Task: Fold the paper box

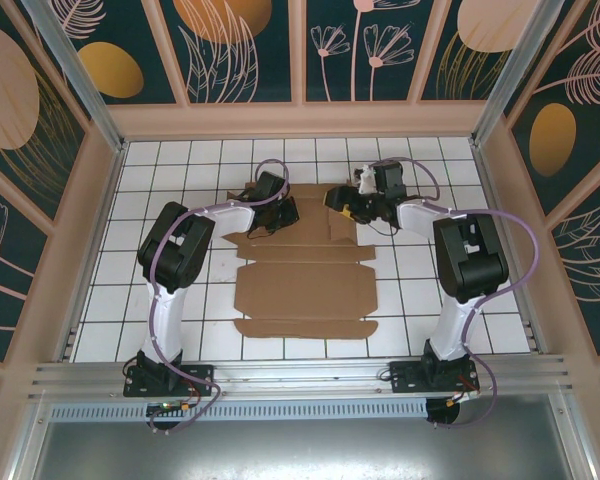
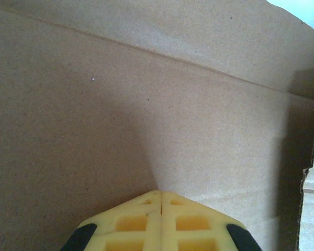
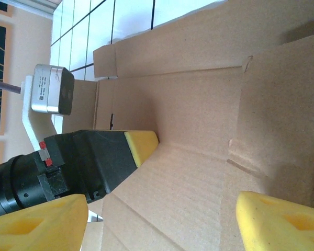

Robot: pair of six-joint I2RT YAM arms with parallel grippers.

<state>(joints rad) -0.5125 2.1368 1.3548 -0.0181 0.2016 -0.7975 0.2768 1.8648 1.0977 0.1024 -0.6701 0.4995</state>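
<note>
While left gripper (image 2: 160, 196) fingers sit pressed together, tips against the paper box (image 1: 302, 290), right gripper (image 3: 159, 209) fingers are spread wide, clamping nothing.

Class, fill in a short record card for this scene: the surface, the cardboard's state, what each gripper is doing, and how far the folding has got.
Surface: white tiled table
Object: paper box, a brown cardboard sheet with creases and flaps, its near panels lying flat
Left arm: left gripper shut, fingertips together, down on the sheet's far-left part
Right arm: right gripper open, jaws wide apart over the far-right part, nothing between them
Progress: box not yet formed
</note>
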